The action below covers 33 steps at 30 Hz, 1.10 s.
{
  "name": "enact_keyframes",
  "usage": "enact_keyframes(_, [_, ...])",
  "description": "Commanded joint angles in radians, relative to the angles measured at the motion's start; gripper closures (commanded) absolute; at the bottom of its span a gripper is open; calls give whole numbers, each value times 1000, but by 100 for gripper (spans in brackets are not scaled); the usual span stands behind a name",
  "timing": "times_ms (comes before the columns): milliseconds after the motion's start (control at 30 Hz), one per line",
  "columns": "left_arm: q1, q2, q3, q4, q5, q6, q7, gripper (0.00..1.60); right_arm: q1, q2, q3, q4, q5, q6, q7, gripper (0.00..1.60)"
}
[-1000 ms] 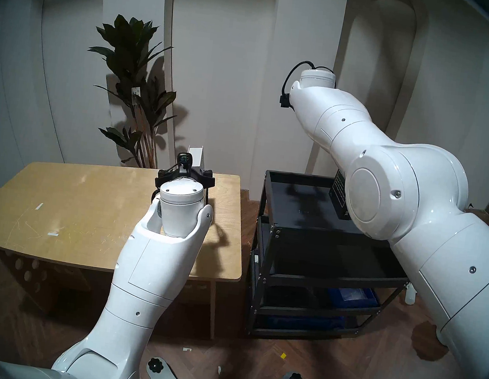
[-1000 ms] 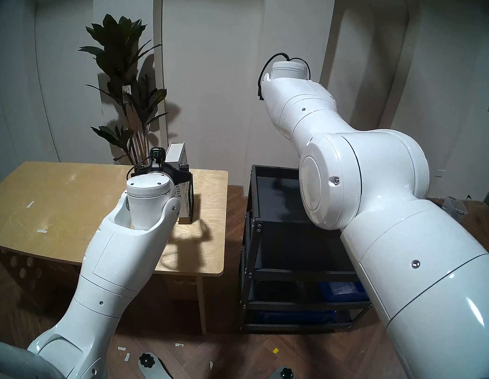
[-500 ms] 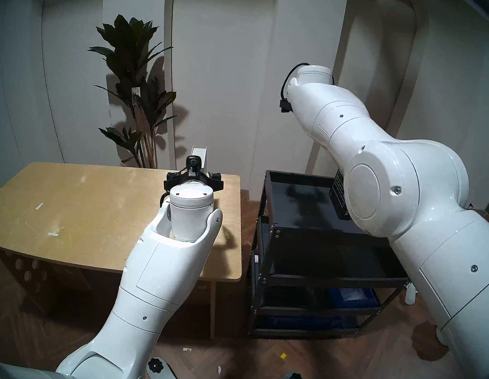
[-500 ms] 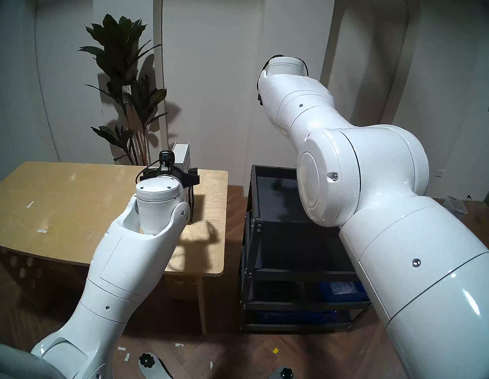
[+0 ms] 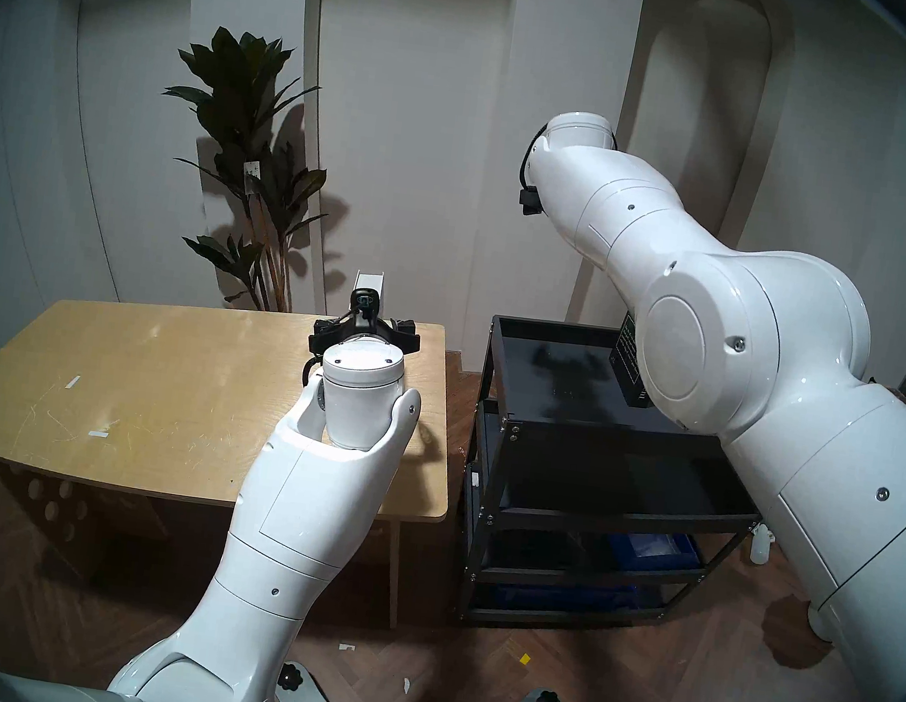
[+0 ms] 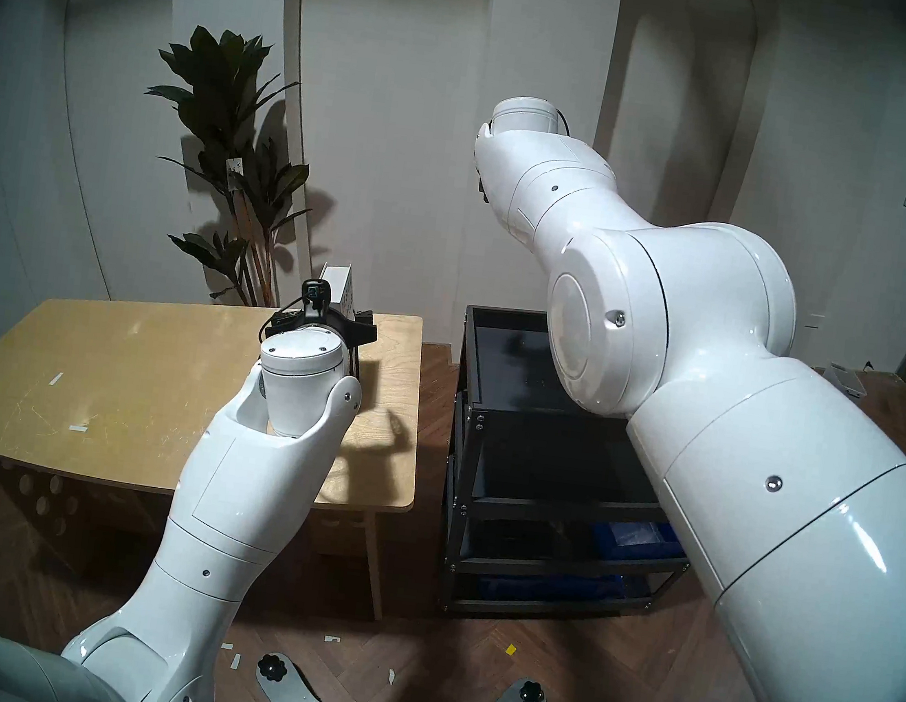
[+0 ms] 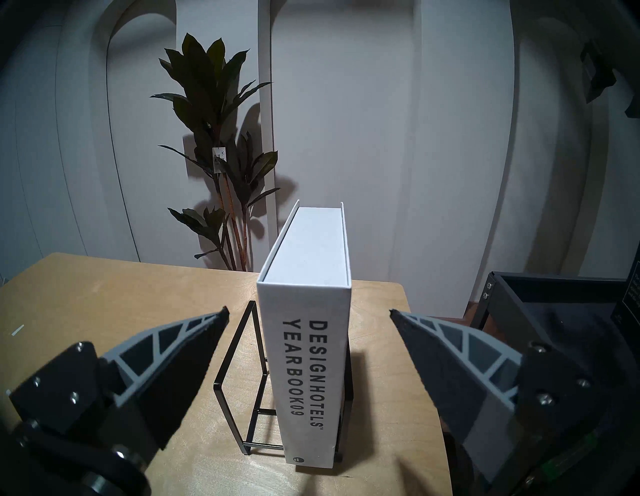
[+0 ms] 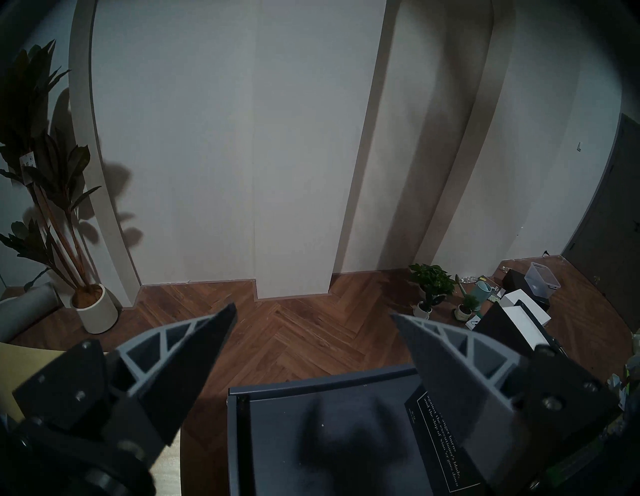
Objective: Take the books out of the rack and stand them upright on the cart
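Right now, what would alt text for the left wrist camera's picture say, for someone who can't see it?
A white book lettered DESIGNHOTELS YEARBOOK09 stands upright in a thin black wire rack on a light wooden table, spine toward the camera. The left gripper has its jaws wide open either side, not touching it. Behind are a tall plant and a pale wall.

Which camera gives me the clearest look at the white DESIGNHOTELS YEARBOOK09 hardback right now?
The left wrist view: the white DESIGNHOTELS hardback stands upright, centred, in the thin black wire rack, spine lettering legible. In both head views only its top shows above the left arm's wrist. The right wrist view does not show it.
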Motion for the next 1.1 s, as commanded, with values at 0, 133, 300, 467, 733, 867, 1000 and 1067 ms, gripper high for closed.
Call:
enact_keyframes(0, [-27,-2,-7,-11,4,-14,4,0,48,-14,6,-18,4,29,-19,0])
enact_keyframes(133, [-29,-1,-11,-5,4,-16,11,0,56,-23,11,-19,4,50,-28,0])
enact_keyframes(300, [-32,-1,-23,7,3,-20,20,0,68,-35,20,-21,5,78,-42,0])
enact_keyframes(467, [-36,-2,-34,20,3,-23,26,0,79,-46,27,-21,7,102,-53,0])
enact_keyframes(733, [-45,-4,-50,41,1,-28,33,0,91,-63,41,-20,13,140,-71,0])
enact_keyframes(867, [-51,-6,-58,51,1,-31,37,0,101,-72,48,-21,19,160,-80,0])
enact_keyframes(1000, [-57,-8,-63,59,1,-34,40,0,111,-80,54,-23,25,176,-88,0])
enact_keyframes(1067, [-61,-9,-67,64,1,-35,41,0,117,-85,58,-24,28,186,-93,0])
